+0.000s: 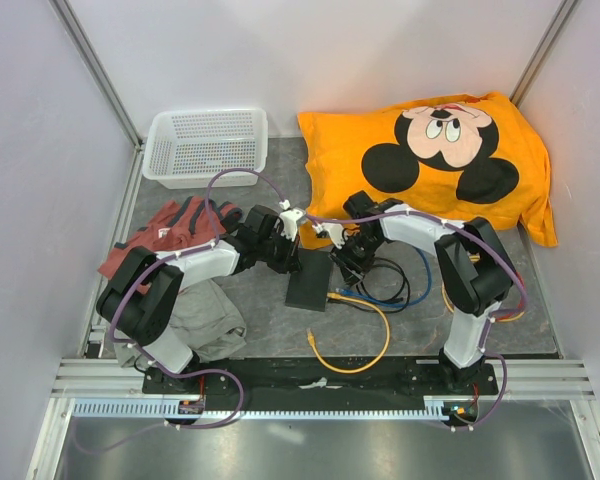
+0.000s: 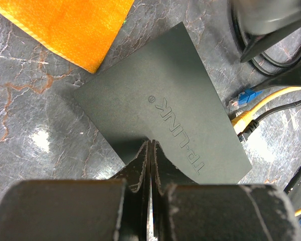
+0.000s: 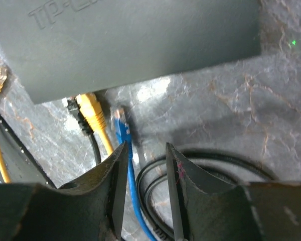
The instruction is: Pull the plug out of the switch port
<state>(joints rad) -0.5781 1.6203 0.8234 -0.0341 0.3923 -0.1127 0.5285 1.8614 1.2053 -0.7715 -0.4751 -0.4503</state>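
Note:
The switch (image 1: pixel 309 283) (image 2: pixel 165 105) (image 3: pixel 140 40) is a flat black box lying on the grey tabletop. My left gripper (image 1: pixel 292 262) (image 2: pixel 150 144) is shut with nothing in it, its tips resting on the switch's top by one edge. A yellow plug (image 3: pixel 90 110) and a black plug (image 3: pixel 75 114) sit in the ports. The blue plug (image 3: pixel 121 125) (image 2: pixel 242 98) lies on the table just clear of the switch. My right gripper (image 1: pixel 340 265) (image 3: pixel 145 150) stands open just behind the blue plug. The blue cable (image 3: pixel 133 196) runs along the inner face of its left finger.
An orange cartoon pillow (image 1: pixel 430 160) lies at the back right and a white basket (image 1: pixel 205 145) at the back left. Red gloves (image 1: pixel 170 228) and a grey cloth (image 1: pixel 205 320) lie beside the left arm. Yellow cable (image 1: pixel 365 340) and black cable (image 3: pixel 200 163) loop right of the switch.

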